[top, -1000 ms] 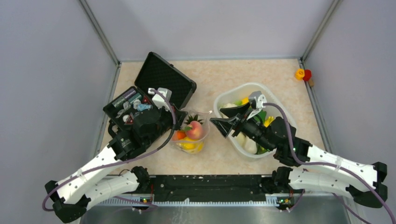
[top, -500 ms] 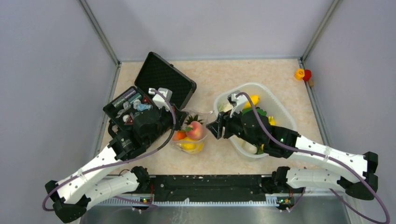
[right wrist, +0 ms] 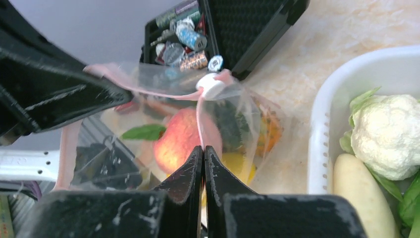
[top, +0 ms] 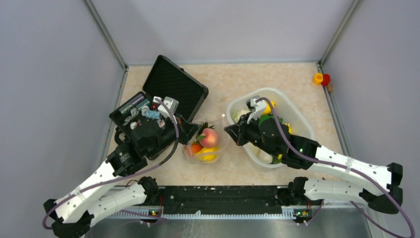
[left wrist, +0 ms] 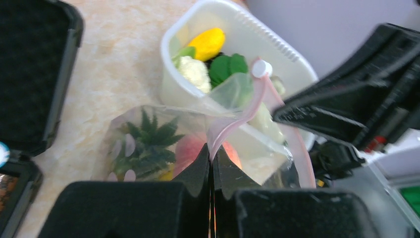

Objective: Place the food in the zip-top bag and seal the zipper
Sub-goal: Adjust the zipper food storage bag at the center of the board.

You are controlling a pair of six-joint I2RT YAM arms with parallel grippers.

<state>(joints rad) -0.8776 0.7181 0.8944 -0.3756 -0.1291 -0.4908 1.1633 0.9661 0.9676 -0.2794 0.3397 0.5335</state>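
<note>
L gripper (left wrist: 211, 151) is clamped on zipper (left wrist: 233, 124); R gripper (right wrist: 203, 148) pinches the same strip at another spot. Bag (top: 204, 148) sits btwn case (top: 173, 84) and tub (right wrist: 317, 144), peach (right wrist: 178, 139) inside w/ other food. Cauliflower (right wrist: 384, 136) lies in tub.

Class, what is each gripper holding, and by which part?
The zip-top bag, by its pink zipper: left gripper and right gripper pinch opposite sides of the mouth.

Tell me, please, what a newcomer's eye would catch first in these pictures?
The clear zip-top bag at the centre, held between the left gripper and the right gripper, each shut on its pink zipper. A peach glows inside it. To the right stands a white tub with a cauliflower, to the left an open black case.
</note>
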